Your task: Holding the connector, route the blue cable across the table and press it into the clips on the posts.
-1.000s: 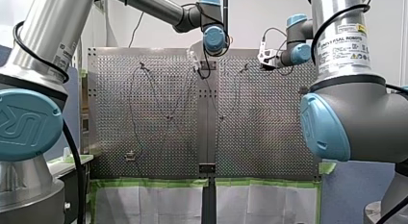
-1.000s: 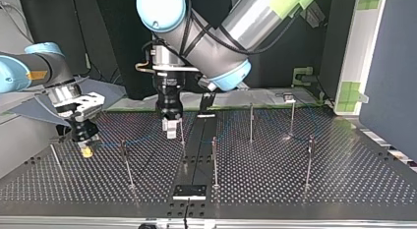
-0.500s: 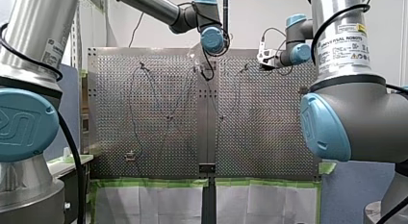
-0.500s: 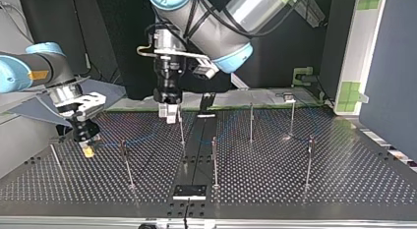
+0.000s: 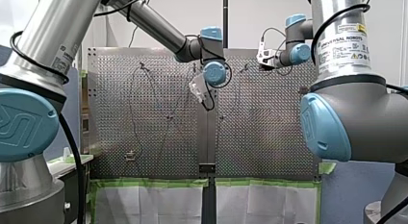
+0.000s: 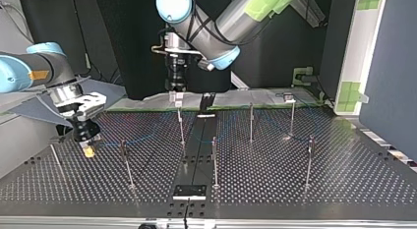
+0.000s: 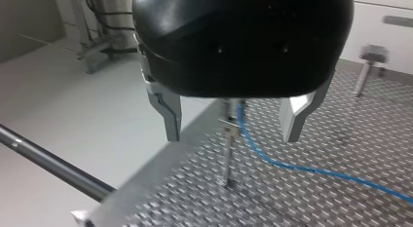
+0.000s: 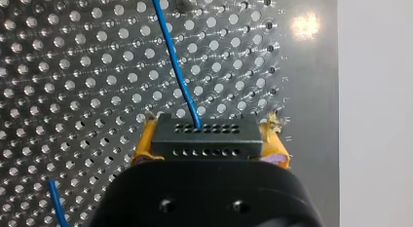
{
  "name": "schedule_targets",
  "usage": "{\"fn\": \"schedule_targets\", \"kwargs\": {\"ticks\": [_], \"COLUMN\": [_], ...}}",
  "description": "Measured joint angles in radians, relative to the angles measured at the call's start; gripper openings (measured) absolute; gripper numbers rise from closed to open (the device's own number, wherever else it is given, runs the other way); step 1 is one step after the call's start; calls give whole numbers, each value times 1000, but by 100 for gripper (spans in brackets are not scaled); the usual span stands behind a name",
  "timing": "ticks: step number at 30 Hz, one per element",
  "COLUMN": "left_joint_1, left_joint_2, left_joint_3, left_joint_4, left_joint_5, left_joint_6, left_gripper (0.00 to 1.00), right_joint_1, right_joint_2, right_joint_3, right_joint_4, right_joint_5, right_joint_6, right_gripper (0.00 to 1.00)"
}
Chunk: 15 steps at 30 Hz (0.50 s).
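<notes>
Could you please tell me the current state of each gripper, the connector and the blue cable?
left gripper: open, empty, above a post.
right gripper: shut on the connector.
connector: clamped, cable end pointing away from the gripper.
blue cable: attached to the connector, reaching the post's top; whether it is clipped in cannot be told.

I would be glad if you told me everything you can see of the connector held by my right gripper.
The connector is a black rectangular block, plastic by its look, with two rows of small round holes across its face. It lies level, clamped at its two ends between the yellow-padded fingers of my right gripper. The blue cable joins it near the middle of its far edge and runs off over the perforated table.
</notes>
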Motion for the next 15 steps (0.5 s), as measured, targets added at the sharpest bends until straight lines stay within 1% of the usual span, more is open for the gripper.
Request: {"fn": "schedule_targets", "kwargs": {"ticks": [4, 10, 15], "left_joint_1": [0, 0, 0], "left_joint_2": [-14, -16, -17], "left_joint_3": [-39, -89, -132], "left_joint_4": [40, 89, 132], "left_joint_5": [0, 1, 2], "left_joint_6": [6, 7, 7], "left_gripper": [100, 100, 100], "right_joint_1": [-1, -3, -5], "right_joint_2": [0, 0, 0], "right_joint_3": [0, 0, 1], "right_joint_4": [1, 1, 1], "right_joint_5": [0, 13, 16], "right_joint_6": [0, 0, 0], "right_gripper": [0, 0, 0]}}
